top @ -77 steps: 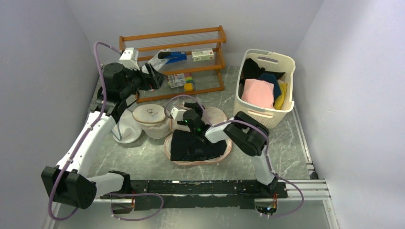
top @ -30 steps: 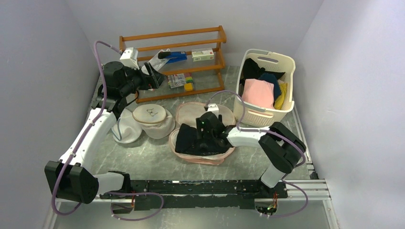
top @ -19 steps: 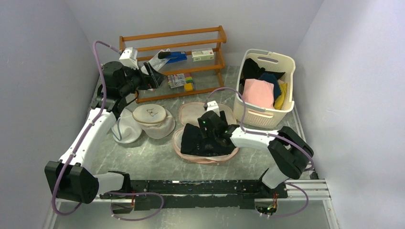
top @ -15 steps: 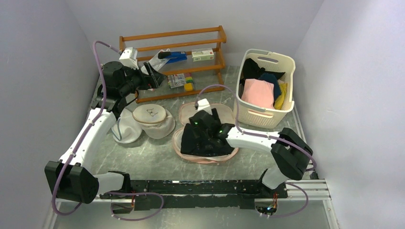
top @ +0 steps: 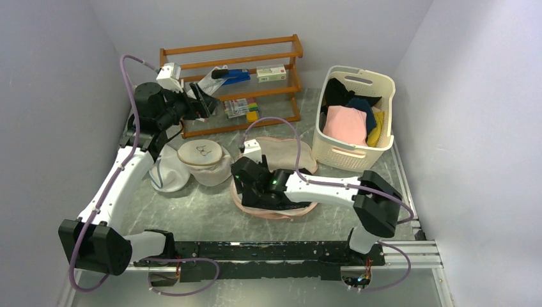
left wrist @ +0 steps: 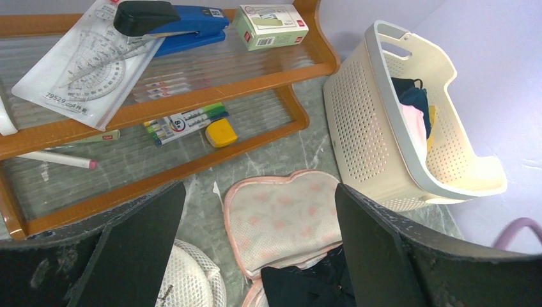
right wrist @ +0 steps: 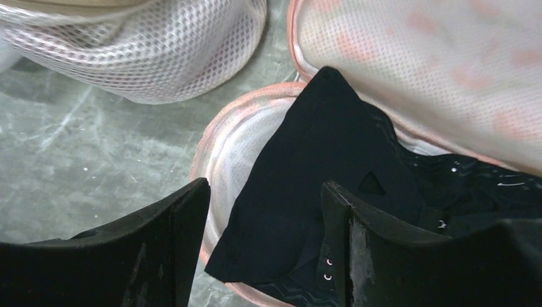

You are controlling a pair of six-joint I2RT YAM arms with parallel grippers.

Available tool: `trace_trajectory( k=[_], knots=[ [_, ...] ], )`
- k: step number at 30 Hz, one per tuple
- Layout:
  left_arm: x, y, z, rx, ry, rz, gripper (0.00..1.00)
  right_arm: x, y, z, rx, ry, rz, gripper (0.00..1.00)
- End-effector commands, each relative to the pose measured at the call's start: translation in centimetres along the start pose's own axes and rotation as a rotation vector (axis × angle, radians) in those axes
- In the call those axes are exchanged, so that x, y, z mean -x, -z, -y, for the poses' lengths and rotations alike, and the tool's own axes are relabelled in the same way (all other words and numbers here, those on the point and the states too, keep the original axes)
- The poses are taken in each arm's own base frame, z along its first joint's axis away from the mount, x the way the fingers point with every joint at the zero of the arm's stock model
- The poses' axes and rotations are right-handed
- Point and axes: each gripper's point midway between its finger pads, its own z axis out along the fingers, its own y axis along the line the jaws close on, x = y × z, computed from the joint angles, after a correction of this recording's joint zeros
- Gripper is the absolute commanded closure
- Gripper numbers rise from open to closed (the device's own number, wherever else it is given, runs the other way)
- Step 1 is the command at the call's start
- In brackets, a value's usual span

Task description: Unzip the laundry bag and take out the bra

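Currently the peach-pink, two-lobed mesh laundry bag (top: 284, 152) lies unzipped at the centre of the overhead view, on the grey marble-look table (top: 192, 214). Lid flap is folded back toward the top of the frame, plain beige inside facing up. Lower half sits nearer the bottom of the frame.

Black bra (right wrist: 319, 160) lies in the lower half. In the right wrist view its pointed cup tip touches the edge of the flap, and its lower corner reaches the pink-trimmed rim.

Right gripper (top: 246, 184) is low over the bag's left lobe. Fingers (right wrist: 172, 243) are spread, one on each side of the bra cup, with cloth between them but not pinched. Cannot tell whether the pads touch fabric.

Left gripper (top: 203, 102) is raised at upper left of the overhead view, in front of the orange-brown wooden slatted rack (top: 230, 48). Its fingers are wide apart with nothing between them.

Cream perforated plastic basket (top: 348, 157), holding clothes, stands just right of the flap. Round white mesh bag with a beige top (top: 203, 157) sits left of the laundry bag.
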Motion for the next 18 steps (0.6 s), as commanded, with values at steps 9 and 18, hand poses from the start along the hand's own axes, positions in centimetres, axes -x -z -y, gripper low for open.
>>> trace_trajectory(
  k=[9,18],
  knots=[
    [1.2,0.2,0.1,-0.008,-0.018,0.046,0.01,-4.4,-2.8,-0.4,-0.076,-0.011,-0.111,0.51],
    [0.5,-0.4,0.0,-0.023,-0.003,0.022,0.01,-7.0,-4.0,-0.4,-0.122,0.061,-0.163,0.43]
  ],
)
